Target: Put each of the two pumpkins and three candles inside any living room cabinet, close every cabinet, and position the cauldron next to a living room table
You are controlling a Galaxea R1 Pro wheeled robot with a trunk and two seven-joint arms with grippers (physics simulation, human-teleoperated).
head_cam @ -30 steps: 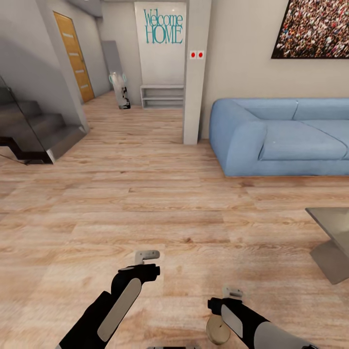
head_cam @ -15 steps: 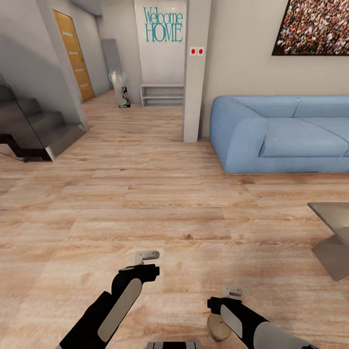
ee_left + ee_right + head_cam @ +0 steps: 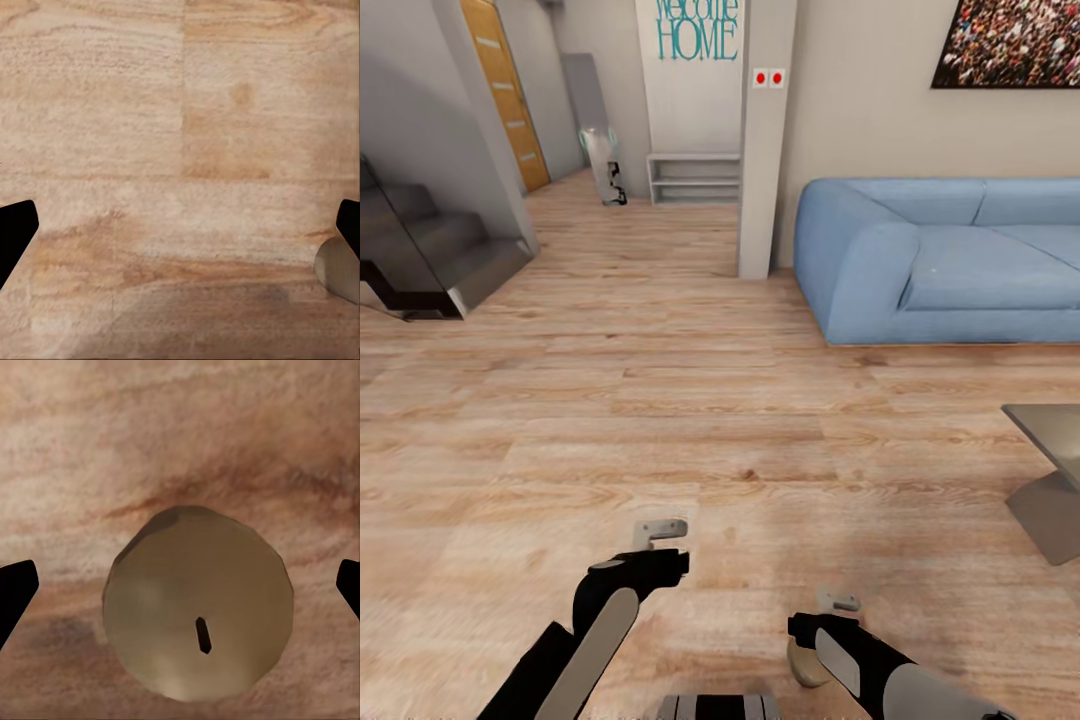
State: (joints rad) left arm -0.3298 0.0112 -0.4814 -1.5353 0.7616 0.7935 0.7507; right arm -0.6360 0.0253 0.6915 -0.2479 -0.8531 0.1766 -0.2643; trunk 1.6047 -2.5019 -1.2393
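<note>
A tan candle (image 3: 196, 604) with a dark wick stands upright on the light wood floor, seen from straight above in the right wrist view. My right gripper (image 3: 180, 585) hangs over it with its jaws wide, and floor shows on both sides between them and the candle. From the head camera the candle (image 3: 803, 662) peeks out from under the right gripper (image 3: 838, 603). My left gripper (image 3: 660, 532) is open over bare planks, and its dark fingertips (image 3: 15, 229) stand far apart with nothing between them. No pumpkins, cabinet or cauldron are in view.
A blue sofa (image 3: 950, 260) fills the right side beyond a white pillar (image 3: 763, 150). A grey table (image 3: 1052, 470) juts in at the right edge. Dark stairs (image 3: 430, 260) rise at the left. A low white shelf (image 3: 693, 178) and an orange door (image 3: 505, 90) stand far back.
The whole head view has shifted: room and floor slide up the picture and my trunk's top edge shows more at the bottom. The left forearm sits lower. More of the candle is tucked under the right arm.
</note>
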